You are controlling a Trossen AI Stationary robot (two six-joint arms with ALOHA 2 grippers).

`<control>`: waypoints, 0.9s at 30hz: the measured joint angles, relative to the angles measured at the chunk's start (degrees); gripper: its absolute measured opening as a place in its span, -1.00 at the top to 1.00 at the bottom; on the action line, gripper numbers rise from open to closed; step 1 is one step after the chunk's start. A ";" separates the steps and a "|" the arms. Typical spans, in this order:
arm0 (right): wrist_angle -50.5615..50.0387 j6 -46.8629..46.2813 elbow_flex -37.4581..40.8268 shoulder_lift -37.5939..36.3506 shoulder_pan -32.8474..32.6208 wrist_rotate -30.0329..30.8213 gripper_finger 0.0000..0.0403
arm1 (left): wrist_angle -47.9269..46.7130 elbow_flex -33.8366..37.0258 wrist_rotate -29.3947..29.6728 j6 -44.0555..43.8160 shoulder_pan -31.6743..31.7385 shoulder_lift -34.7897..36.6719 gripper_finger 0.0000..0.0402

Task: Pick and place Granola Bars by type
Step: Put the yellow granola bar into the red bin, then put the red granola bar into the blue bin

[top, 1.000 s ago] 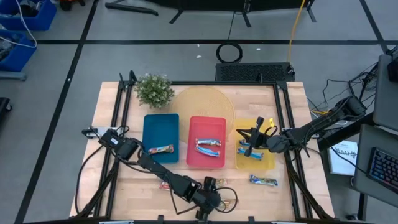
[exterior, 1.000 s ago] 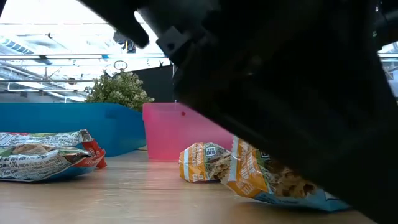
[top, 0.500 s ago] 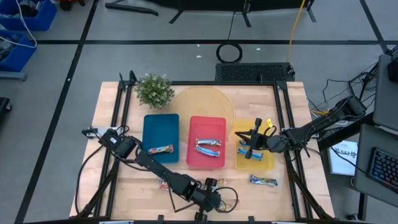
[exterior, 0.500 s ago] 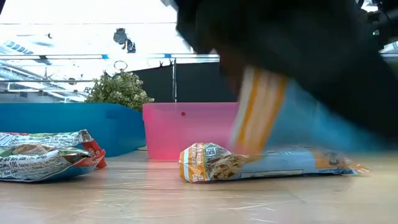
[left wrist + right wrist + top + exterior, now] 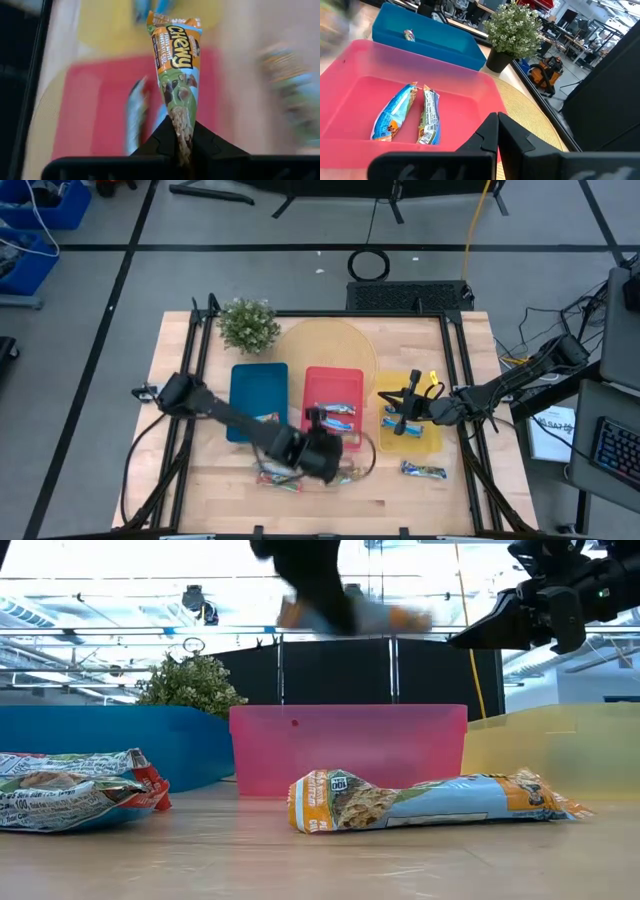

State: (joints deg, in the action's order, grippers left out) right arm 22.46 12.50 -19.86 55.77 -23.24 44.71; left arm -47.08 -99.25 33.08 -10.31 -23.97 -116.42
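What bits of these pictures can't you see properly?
Low view: the held granola bar is motion-blurred, wrapper unreadable.
High view: the left gripper is motion-smeared.
High view: the right gripper hides part of the yellow tray.
Right wrist view: far bar in the blue tray is too small.

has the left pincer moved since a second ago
Yes. The left pincer, shut on an orange-and-blue granola bar, has moved from the table's front edge toward the pink tray and lifted.
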 joint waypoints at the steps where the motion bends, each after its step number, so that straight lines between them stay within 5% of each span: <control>1: -0.02 0.04 0.00 0.00 0.00 0.00 1.00 | -0.34 0.87 -0.57 -0.41 1.44 0.00 0.83; 8: -0.87 0.21 0.00 0.00 0.02 -1.89 1.00 | 8.80 12.76 -10.18 -0.95 8.38 -0.11 0.93; 12: -0.85 0.85 0.00 0.00 0.00 -7.17 1.00 | 13.77 15.47 -12.55 -0.92 9.05 -0.09 0.74; 21: -0.54 2.55 0.00 0.02 0.02 -9.03 1.00 | 12.30 15.38 -7.96 -1.14 8.17 4.51 0.09; 27: -0.63 2.59 0.00 0.02 0.00 -9.01 1.00 | 6.87 20.54 2.13 -2.70 3.07 16.97 -0.05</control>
State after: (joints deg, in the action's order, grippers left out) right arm 21.82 15.09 -19.86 55.79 -23.24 35.70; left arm -40.21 -78.71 35.20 -13.01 -20.90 -99.45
